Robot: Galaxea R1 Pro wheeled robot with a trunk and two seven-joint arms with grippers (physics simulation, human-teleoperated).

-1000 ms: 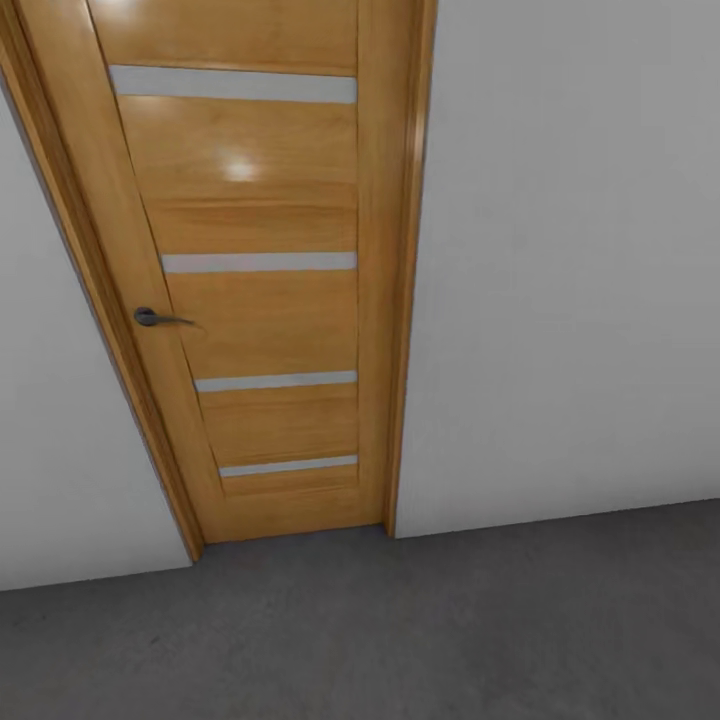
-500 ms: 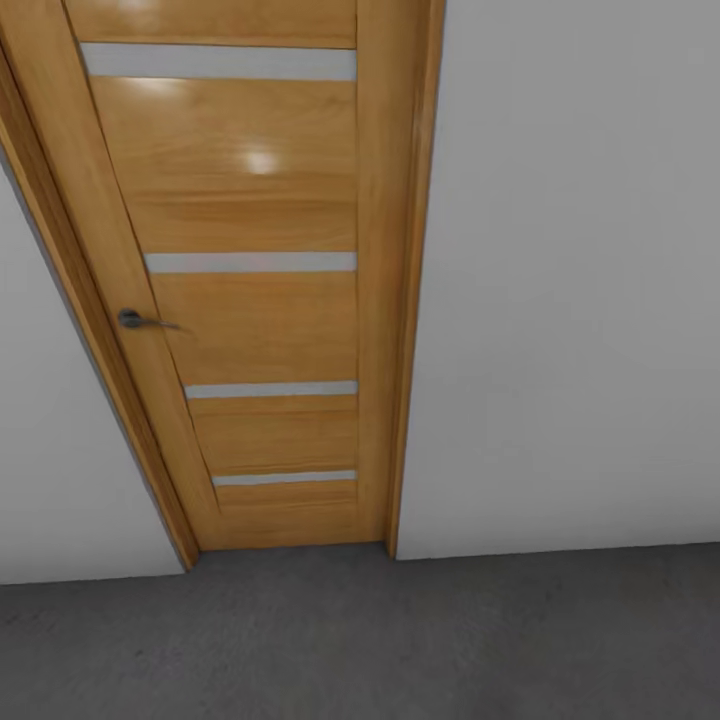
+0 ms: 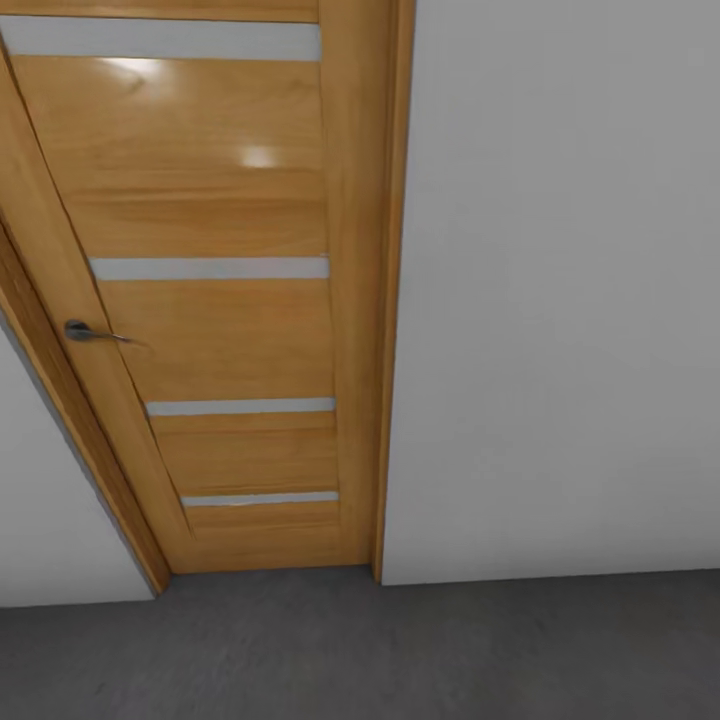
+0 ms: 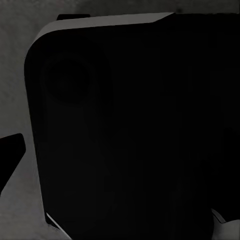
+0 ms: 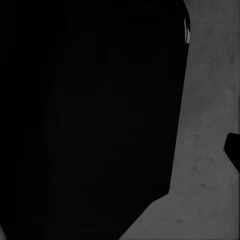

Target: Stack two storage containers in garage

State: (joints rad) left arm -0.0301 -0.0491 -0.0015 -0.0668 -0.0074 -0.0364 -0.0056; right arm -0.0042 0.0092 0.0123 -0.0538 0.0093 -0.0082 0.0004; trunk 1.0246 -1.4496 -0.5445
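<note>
The two storage containers are out of view. In the head view I face the garage's orange wooden door (image 3: pixel 215 300) with its frosted strips and dark handle (image 3: pixel 85 331), set in a plain white wall (image 3: pixel 560 300). The speckled grey concrete floor (image 3: pixel 400 650) runs along the bottom. In the left wrist view a large dark rounded body (image 4: pixel 135 130) hangs over the concrete floor (image 4: pixel 15 75). The right wrist view has a similar dark mass (image 5: pixel 90 115) beside the floor (image 5: pixel 205 175). A small black piece sits at the edge of each wrist view; the jaws' state is unclear.
The door is shut and stands close ahead, its frame (image 3: pixel 385 300) meeting the floor near the middle. The white wall continues to the right and to the left of the door (image 3: pixel 50 540). A strip of concrete lies between me and the wall.
The whole head view has shifted: the door now looks larger and sits further left and lower, so the camera has moved nearer the wall. Nothing in the room moved.
</note>
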